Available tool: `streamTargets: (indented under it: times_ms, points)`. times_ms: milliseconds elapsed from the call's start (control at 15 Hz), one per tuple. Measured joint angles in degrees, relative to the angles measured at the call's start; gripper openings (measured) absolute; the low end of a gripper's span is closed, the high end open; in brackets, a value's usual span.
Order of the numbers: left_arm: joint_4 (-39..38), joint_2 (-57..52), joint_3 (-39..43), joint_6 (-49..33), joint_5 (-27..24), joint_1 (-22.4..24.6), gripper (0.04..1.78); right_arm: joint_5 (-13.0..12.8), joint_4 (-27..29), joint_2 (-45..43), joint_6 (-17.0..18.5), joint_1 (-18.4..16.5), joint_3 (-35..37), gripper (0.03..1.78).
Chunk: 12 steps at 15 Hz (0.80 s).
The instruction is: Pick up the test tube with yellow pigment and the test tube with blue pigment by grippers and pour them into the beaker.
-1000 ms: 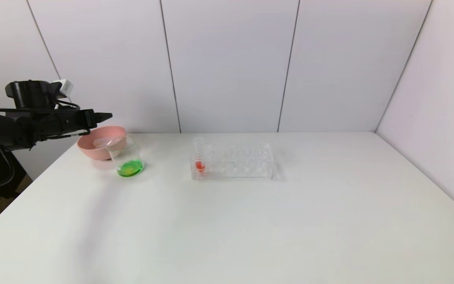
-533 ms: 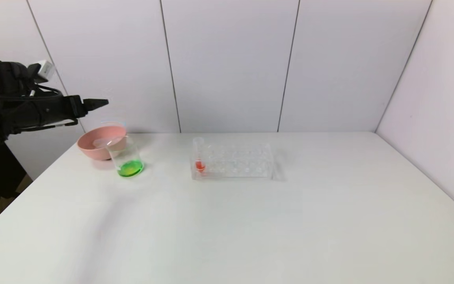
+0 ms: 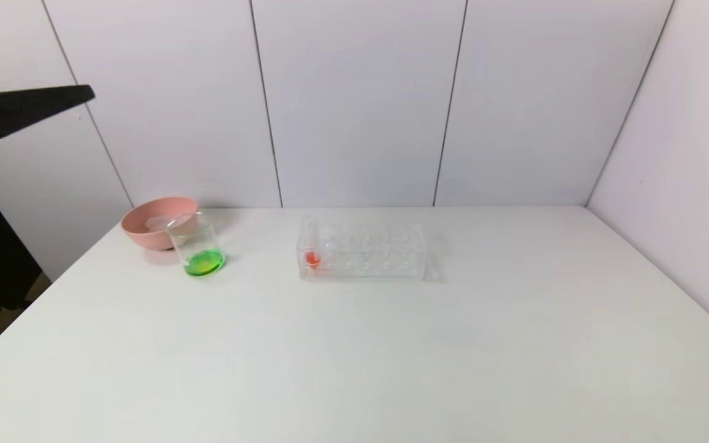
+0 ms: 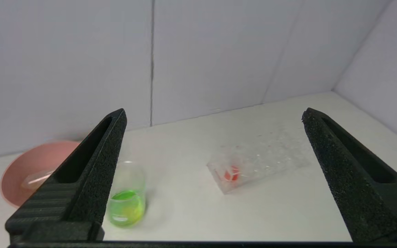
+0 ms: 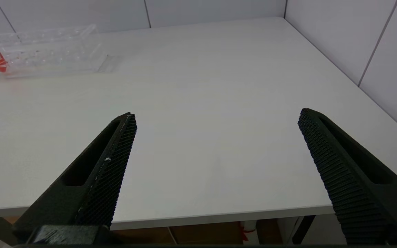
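Hovering high at the upper left of the head view, well above and apart from everything on the white counter [image 3: 391, 357]: the black two-fingered left claw [image 4: 214, 117], spread wide, holding nothing. Likewise spread wide and empty: the black right claw [image 5: 217, 115], absent from the head view, poised over the counter's near edge in its own wrist view.

Judged as the closing step, with pouring seemingly done. To finish well: keep the left claw high, steer wide of the glassware, and avoid any sweep low across the left of the head view.

Standing upright there, left of centre: the small clear glass beaker [image 3: 197, 245], just in front of the shallow pink bowl [image 3: 145, 229], whether touching or not impossible to tell. Bright green liquid pooled in its bottom, with a yellowish patch visible from the left wrist.

No yellow or blue tube recognisable as such. Lying inside the pink bowl: one clear tube [image 4: 36, 177], pigment impossible to tell.

At centre: a clear rectangular rack [image 3: 367, 252], with an upright red-liquid tube [image 3: 311, 249] at its left end.
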Motion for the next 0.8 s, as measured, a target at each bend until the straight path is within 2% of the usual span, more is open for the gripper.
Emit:
streamTargets:
  times_ms: [200,333,467,600,800]
  points:
    - [0.26,-16.29,7.25,-0.30,-0.66,-8.17,1.77,0.00,0.00,0.00,0.00,0.02,0.00,1.71]
    - [1.72,-25.94,12.19,-0.18,2.05,-11.31,1.77,0.02,0.00,0.00,0.00,0.02,0.00,1.71]
    - [5.19,-35.34,18.69,1.44,6.34,-12.46,1.77,0.00,0.00,0.00,0.00,0.02,0.00,1.71]
    - [10.84,-43.80,26.25,5.74,13.84,-12.97,1.77,0.00,0.00,0.00,0.00,0.02,0.00,1.71]
    - [19.03,-53.53,37.33,12.73,28.81,-13.12,1.77,0.00,0.00,0.00,0.04,0.02,0.00,1.71]
